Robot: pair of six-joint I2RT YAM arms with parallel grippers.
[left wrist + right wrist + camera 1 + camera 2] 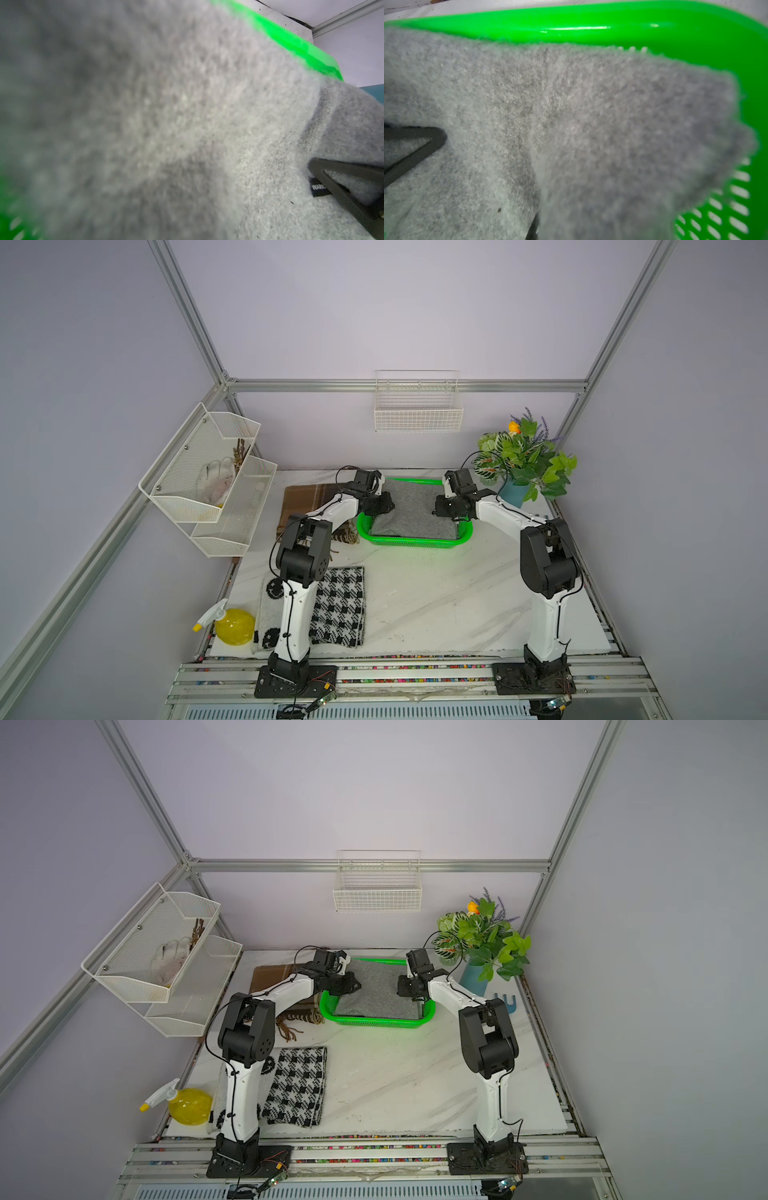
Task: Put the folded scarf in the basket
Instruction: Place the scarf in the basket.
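Tabletop (415, 597): scarf (413, 506) (grey) in basket (409, 541), gripped by left hand (387, 506), right hand (437, 506).

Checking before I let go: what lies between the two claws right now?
The grey scarf, lying in the green basket, fills the stretch between the left claw and the right claw. Both top views show it.

We counted three folded scarves: one plain grey woollen scarf (415, 506), one brown plaid scarf with a fringe (301, 499) and one black-and-white checked knitted scarf (340, 605). We recorded one bright green perforated plastic basket (409, 540), one white wire grid basket (417, 420) and one white mesh two-tier rack (183, 508). We noted one round yellow spray bottle (235, 626), one green potted plant in a blue vase (523, 460), and two white-and-black robot arms, the left arm (297, 614) and the right arm (548, 614).
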